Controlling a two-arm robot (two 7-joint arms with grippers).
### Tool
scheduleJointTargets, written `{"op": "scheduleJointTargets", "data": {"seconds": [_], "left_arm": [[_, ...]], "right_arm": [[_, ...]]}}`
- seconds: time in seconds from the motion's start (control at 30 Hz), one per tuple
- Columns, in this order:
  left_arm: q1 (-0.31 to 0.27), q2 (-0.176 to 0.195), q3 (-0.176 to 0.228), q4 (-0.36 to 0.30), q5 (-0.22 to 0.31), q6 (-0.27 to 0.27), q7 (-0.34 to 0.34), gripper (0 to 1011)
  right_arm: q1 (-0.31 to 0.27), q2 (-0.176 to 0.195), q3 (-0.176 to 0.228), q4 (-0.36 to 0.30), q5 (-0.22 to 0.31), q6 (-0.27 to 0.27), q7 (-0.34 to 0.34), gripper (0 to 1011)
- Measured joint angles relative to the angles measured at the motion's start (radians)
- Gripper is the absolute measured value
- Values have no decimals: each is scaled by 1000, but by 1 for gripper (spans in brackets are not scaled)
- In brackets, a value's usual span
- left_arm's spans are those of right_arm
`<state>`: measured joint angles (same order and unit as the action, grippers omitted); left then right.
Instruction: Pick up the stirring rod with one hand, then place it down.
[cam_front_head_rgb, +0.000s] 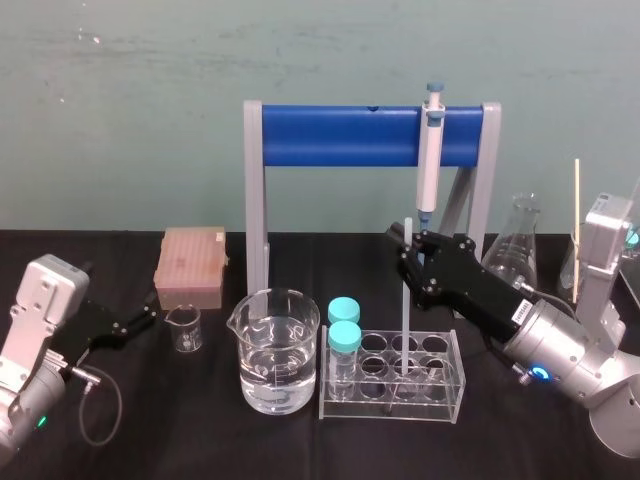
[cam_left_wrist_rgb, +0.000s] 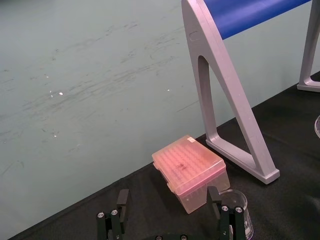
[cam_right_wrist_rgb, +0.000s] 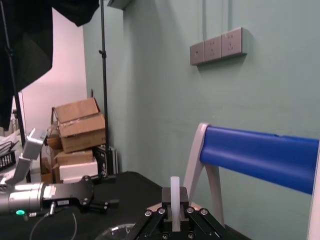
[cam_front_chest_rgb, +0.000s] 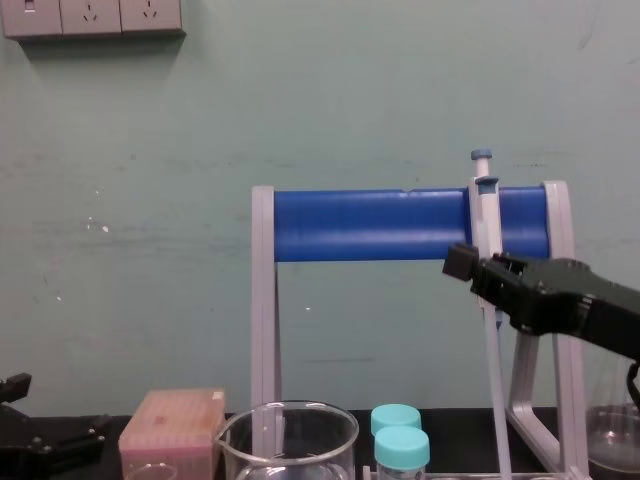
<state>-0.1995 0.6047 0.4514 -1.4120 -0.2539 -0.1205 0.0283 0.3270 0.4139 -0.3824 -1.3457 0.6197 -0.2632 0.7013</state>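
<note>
Fingers (cam_right_wrist_rgb: 183, 196) of right gripper (cam_front_head_rgb: 410, 240) closed on stirring rod (cam_front_head_rgb: 405, 320) near its top, rod upright, lower end inside clear tube rack (cam_front_head_rgb: 442, 402); step judged: lowering in, next move needing a straight vertical descent; rod's tip contact with rack floor indiscernible; left gripper (cam_front_head_rgb: 145, 322) parked open-fingered at left of table (cam_front_head_rgb: 200, 432).

— What is sitting along the table's (cam_front_head_rgb: 200, 435) back edge?
— A grey stand with a blue bar (cam_front_head_rgb: 340, 137) is standing mid-edge, with a white-and-blue pipette (cam_front_head_rgb: 431, 160) hanging on it. A pink tip box (cam_front_head_rgb: 190, 266) is lying toward the left and a conical flask (cam_front_head_rgb: 519, 247) is standing toward the right.
— And nearer the front edge?
— A large beaker (cam_front_head_rgb: 279, 352) is holding clear liquid. A small beaker (cam_front_head_rgb: 184, 328) is standing near its left, and a clear tube rack (cam_front_head_rgb: 440, 385) carrying two teal-capped vials (cam_front_head_rgb: 344, 325) is just beside its right.
</note>
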Motion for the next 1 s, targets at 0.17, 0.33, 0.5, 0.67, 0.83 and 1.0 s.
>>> {"op": "scheduleJointTargets", "data": {"seconds": [0.17,0.33,0.5,0.67,0.83,1.0], "left_arm": [[0,0,0,0,0,0,0,1000],[0,0,0,0,0,0,0,1000],[0,0,0,0,0,0,0,1000],[0,0,0,0,0,0,0,1000],[0,0,0,0,0,0,0,1000],[0,0,0,0,0,0,0,1000]], "right_arm": [[8,-4,-7,27,-11,0,1,70],[18,-16,-15,65,-19,0,3,70],[20,-23,-20,82,-22,7,4,70],[20,-25,-26,91,-27,16,4,70],[20,-24,-33,99,-36,24,4,70],[20,-22,-38,104,-44,34,2,70]]}}
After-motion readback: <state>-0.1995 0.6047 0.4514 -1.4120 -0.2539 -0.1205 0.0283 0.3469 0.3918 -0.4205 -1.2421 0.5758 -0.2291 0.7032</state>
